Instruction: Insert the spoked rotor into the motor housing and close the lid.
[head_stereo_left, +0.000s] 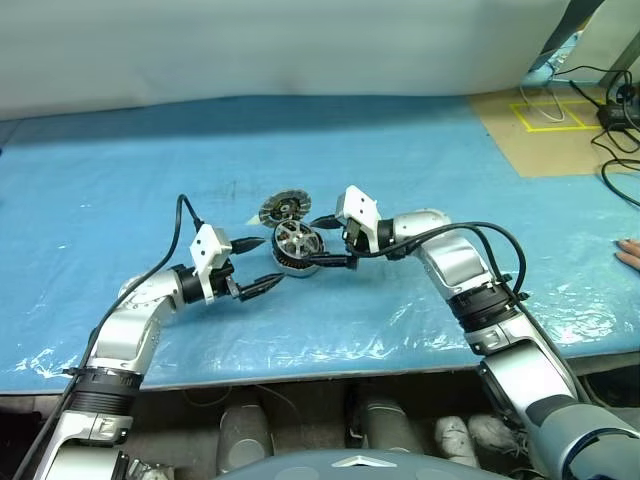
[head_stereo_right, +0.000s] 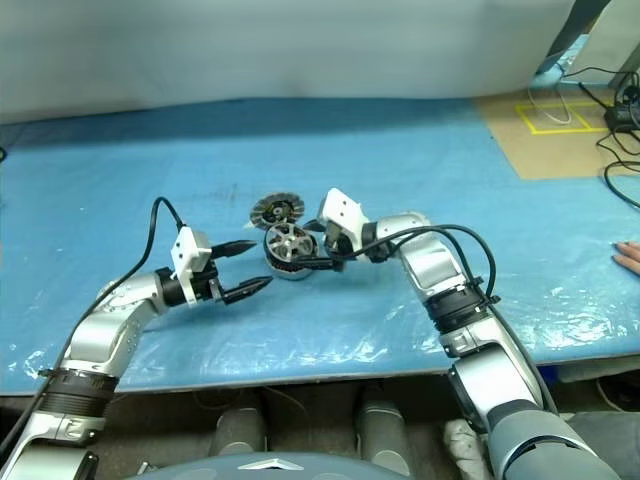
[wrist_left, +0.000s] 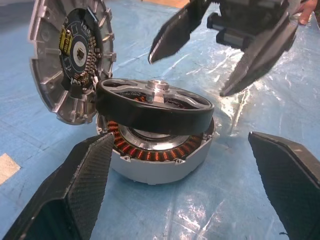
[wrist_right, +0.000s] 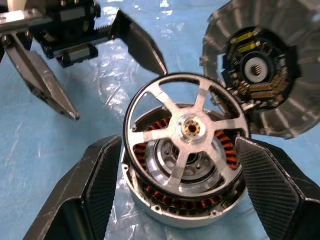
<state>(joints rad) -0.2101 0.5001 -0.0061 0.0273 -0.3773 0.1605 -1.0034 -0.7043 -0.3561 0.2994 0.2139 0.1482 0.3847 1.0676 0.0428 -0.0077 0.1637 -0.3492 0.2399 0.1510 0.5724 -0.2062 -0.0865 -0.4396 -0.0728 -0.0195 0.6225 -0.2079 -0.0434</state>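
Here the spoked rotor (wrist_right: 187, 131) sits tilted on top of the motor housing (wrist_left: 160, 157), its hub axis leaning off vertical and one edge raised, not seated flat over the copper windings. The lid (wrist_left: 67, 55) stands open, ribbed inner face toward the rotor. The right gripper (head_stereo_left: 328, 240) brackets the rotor with fingers spread, holding nothing. The left gripper (head_stereo_left: 258, 264) waits just beside, fingers wide apart and empty, above the blue sheet (head_stereo_left: 400, 160).
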